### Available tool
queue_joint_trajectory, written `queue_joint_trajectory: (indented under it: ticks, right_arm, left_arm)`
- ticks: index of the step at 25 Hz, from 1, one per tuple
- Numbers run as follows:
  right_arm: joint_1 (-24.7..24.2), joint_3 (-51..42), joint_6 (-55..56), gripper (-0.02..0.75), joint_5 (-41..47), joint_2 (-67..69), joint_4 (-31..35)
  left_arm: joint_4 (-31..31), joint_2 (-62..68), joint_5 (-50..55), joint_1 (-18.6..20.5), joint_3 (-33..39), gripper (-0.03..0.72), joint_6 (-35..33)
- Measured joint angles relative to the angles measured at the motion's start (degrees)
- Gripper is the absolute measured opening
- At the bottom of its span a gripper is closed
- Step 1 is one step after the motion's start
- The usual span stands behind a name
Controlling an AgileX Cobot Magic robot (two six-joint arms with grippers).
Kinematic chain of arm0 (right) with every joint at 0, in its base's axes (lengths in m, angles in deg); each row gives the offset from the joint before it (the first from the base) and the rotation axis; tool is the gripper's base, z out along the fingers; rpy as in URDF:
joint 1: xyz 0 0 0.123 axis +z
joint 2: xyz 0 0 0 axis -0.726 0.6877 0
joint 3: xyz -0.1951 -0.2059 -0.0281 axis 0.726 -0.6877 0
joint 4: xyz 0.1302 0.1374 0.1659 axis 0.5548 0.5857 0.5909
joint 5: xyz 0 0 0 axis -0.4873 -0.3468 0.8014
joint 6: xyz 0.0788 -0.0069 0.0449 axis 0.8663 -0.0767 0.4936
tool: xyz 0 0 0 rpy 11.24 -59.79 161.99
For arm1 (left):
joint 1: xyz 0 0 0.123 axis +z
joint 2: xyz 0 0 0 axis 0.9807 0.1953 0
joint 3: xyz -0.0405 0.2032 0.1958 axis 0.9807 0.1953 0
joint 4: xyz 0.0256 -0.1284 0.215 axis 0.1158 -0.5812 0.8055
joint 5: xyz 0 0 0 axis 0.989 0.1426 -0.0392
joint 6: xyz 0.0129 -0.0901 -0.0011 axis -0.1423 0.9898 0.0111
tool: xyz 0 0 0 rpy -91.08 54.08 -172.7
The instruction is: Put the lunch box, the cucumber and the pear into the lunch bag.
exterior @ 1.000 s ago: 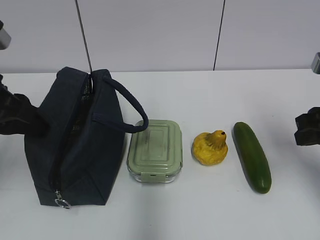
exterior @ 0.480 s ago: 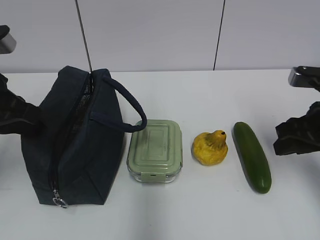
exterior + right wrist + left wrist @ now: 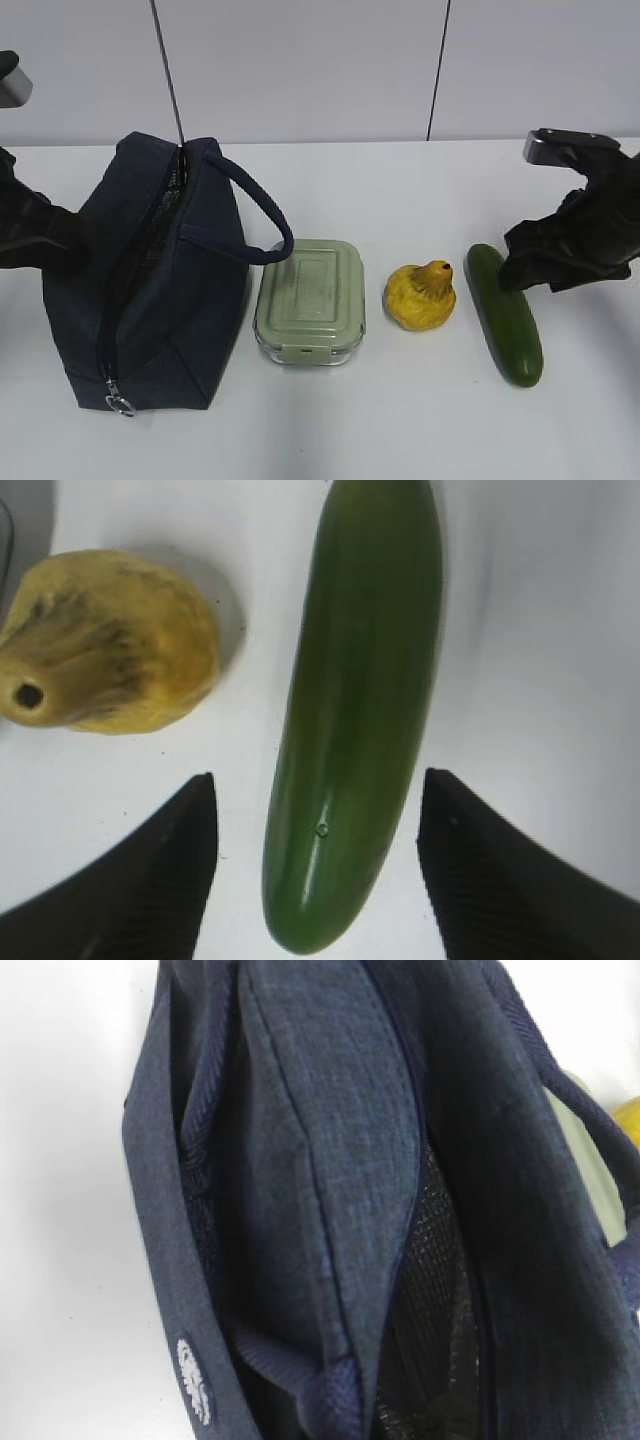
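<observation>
Hovering over the cucumber (image 3: pixel 355 710), the right hand (image 3: pixel 318 855) is spread wide, one finger on each side of the cucumber's end and neither touching it. From the exterior view this hand (image 3: pixel 520 268) sits above the far end of the cucumber (image 3: pixel 506 314), which lies flat on the white surface (image 3: pixel 400 420) at the right of the row. Just left of it is the pear (image 3: pixel 421 295), apart from the cucumber, its brownish tip up. Next left is the box (image 3: pixel 310 301) with its green lid on, beside the bag (image 3: pixel 150 280). One bag handle (image 3: pixel 255 205) arcs over toward the box. The bag stands at the left, its top zipper parted. The left arm (image 3: pixel 30 225) presses against the bag's left side; its wrist camera shows only navy fabric and mesh (image 3: pixel 430 1290), but that hand is shut.
</observation>
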Motion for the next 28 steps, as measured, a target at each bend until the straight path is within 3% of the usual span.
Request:
queue_joint_trajectory:
  ticks: [9,23,28]
  right_arm:
    - [5.4,8.3,15.6,0.493,3.3,7.3,-15.8]
    - [6.5,12.6,19.7,0.493,6.2,15.9,-18.7]
    - [6.5,13.1,19.8,0.446,7.5,16.9,-18.7]
  left_arm:
    - [0.0,0.0,-0.1,0.0,0.0,-0.008,0.0]
    - [0.0,0.0,-0.4,0.0,0.0,-0.009,0.0]
    - [0.0,0.0,-0.4,0.0,0.0,-0.009,0.0]
